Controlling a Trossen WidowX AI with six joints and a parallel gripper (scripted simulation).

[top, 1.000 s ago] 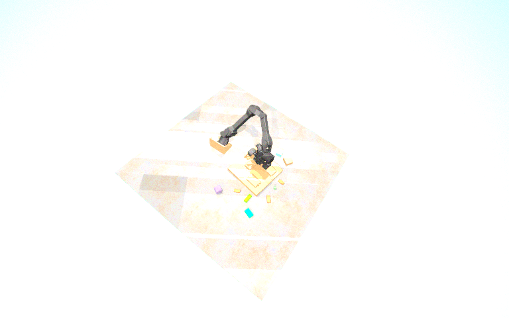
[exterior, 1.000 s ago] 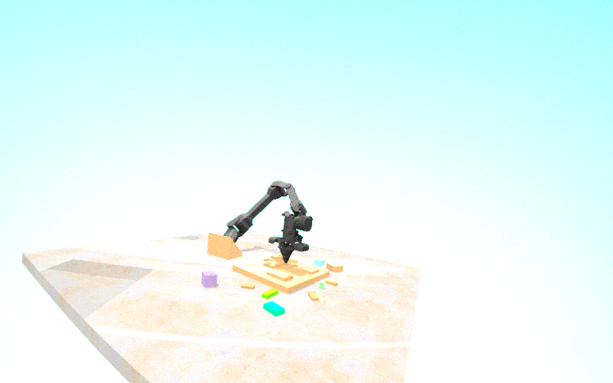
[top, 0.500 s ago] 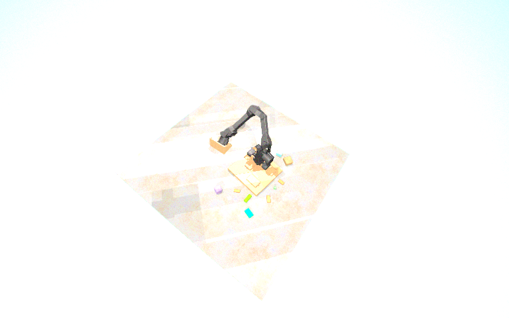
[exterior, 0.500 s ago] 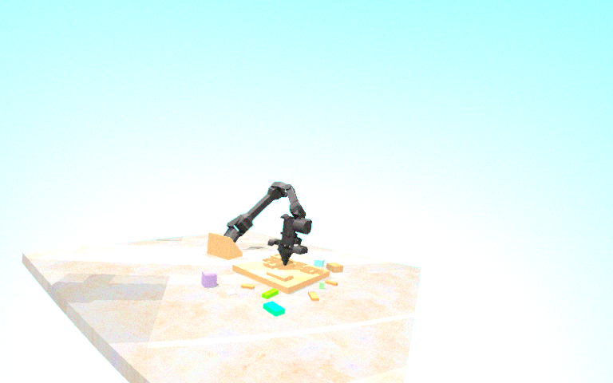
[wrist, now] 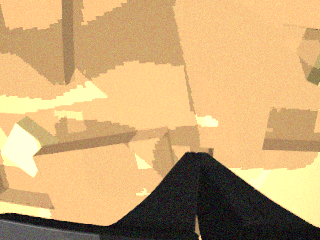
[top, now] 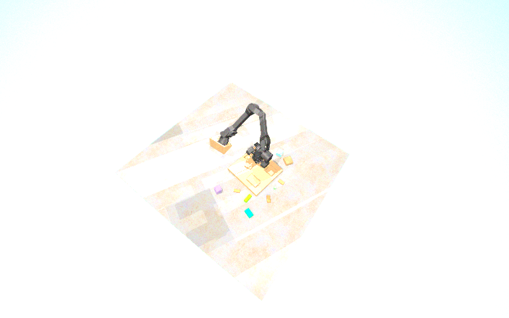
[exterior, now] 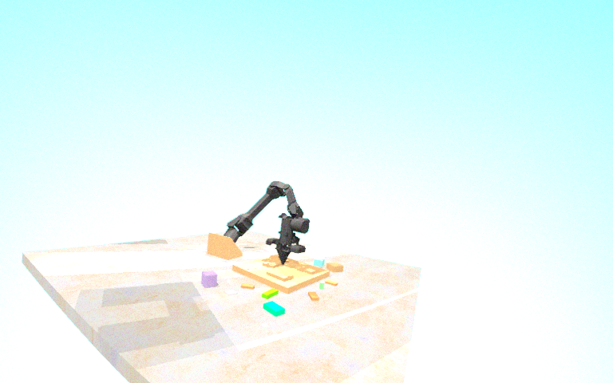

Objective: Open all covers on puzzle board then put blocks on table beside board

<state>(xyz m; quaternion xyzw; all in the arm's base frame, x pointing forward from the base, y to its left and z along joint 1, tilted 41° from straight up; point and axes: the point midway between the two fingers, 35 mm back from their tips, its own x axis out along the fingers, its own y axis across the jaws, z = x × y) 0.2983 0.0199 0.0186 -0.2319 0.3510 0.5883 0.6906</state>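
Observation:
The tan puzzle board [top: 240,182] [exterior: 258,278] lies flat on the table. My gripper [exterior: 282,263] [wrist: 194,162] is shut and empty, pointing down with its tips low over or touching the board's middle; the top and exterior views cannot tell which. A flat raised cover [top: 253,180] [exterior: 279,274] lies near the board's front corner, and a smaller one [top: 271,173] [exterior: 310,269] lies towards its right corner. In the wrist view a pale block [wrist: 20,150] shows at the left by a recess wall. Strong shadows and my hand hide how far the other covers stand open.
Around the board lie a purple cube [top: 218,189] [exterior: 209,278], a yellow-green block [top: 247,197] [exterior: 270,293], a cyan block [top: 248,212] [exterior: 274,309], a light blue block [top: 279,154] [exterior: 318,262], a tan block [top: 287,160] [exterior: 334,267] and small orange pieces [top: 268,199] [exterior: 313,296].

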